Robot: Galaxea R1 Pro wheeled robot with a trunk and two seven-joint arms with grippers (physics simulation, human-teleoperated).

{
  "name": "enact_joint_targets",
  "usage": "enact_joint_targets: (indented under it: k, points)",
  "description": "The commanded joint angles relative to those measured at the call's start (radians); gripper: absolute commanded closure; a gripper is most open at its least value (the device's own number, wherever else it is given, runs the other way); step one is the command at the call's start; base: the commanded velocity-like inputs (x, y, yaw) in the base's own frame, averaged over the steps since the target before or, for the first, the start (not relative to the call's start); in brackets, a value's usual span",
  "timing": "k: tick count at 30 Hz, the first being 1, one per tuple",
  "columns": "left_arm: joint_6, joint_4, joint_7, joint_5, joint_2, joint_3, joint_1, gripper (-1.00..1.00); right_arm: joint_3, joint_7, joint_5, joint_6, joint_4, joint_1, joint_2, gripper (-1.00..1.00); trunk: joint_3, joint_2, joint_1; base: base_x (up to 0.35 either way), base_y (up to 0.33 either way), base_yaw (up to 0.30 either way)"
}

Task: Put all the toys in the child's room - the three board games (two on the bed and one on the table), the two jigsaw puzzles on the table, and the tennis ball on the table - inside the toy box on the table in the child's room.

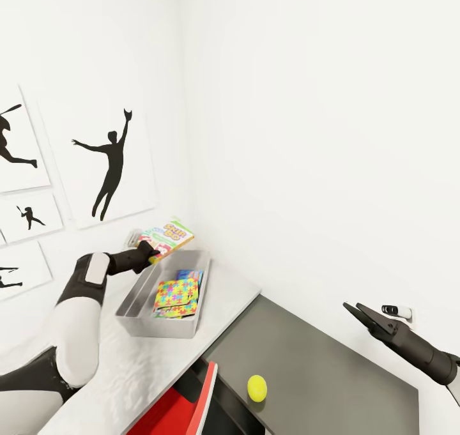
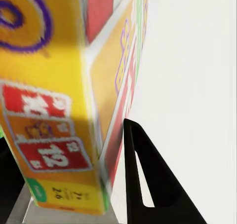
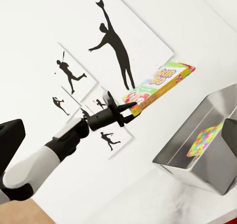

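Toy box [image 1: 142, 307] brushed-metal grey (matt); Skip-Bo box [image 1: 167, 236] glossy printed card.

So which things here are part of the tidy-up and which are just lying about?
Part of the job:
Skip-Bo game, held in left gripper
toy box
jigsaw puzzle inside it
tennis ball
table

Lying about:
silhouette posters
dark cabinet
red chair

Multicoloured puzzle [image 1: 176, 294], yellow-green ball [image 1: 257, 388]
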Motion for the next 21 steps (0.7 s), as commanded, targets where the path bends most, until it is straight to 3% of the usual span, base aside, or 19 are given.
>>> enact_joint_targets:
  k: [1,9,14,17,19,21]
  points:
    - [0.004,-0.011,-0.004,-0.009,-0.009,0.008,-0.001,1.0,0.0,0.001,-0.004,0.009,0.0,0.0,0.0,-1.0,0.0,-0.001,0.0,0.0,0.0,0.0]
    - [-0.014,-0.285,0.018,-0.004,-0.158,0.019,0.008,1.0,0.001,0.001,-0.004,0.009,0.001,0.0,0.0,-1.0,0.0,-0.001,0.0,0.0,0.0,0.0]
    - [-0.003,-0.332,0.087,-0.005,-0.183,0.022,0.01,1.0,0.0,0.001,-0.004,0.009,0.001,0.0,0.0,-1.0,0.0,-0.001,0.0,0.0,0.0,0.0]
    - [0.016,-0.339,0.178,0.014,-0.187,0.025,0.01,1.0,0.0,0.001,-0.004,0.009,0.002,0.0,0.0,-1.0,0.0,-0.001,0.0,0.0,0.0,0.0]
    - [0.031,-0.34,0.239,0.062,-0.189,0.027,0.01,1.0,0.0,0.001,-0.004,0.009,0.002,0.0,0.0,-1.0,0.0,-0.001,0.0,0.0,0.0,0.0]
    - [0.054,-0.339,0.331,0.144,-0.189,0.028,0.01,1.0,0.0,0.001,-0.004,0.009,0.002,0.0,0.0,-1.0,0.0,-0.001,0.0,0.0,0.0,0.0]
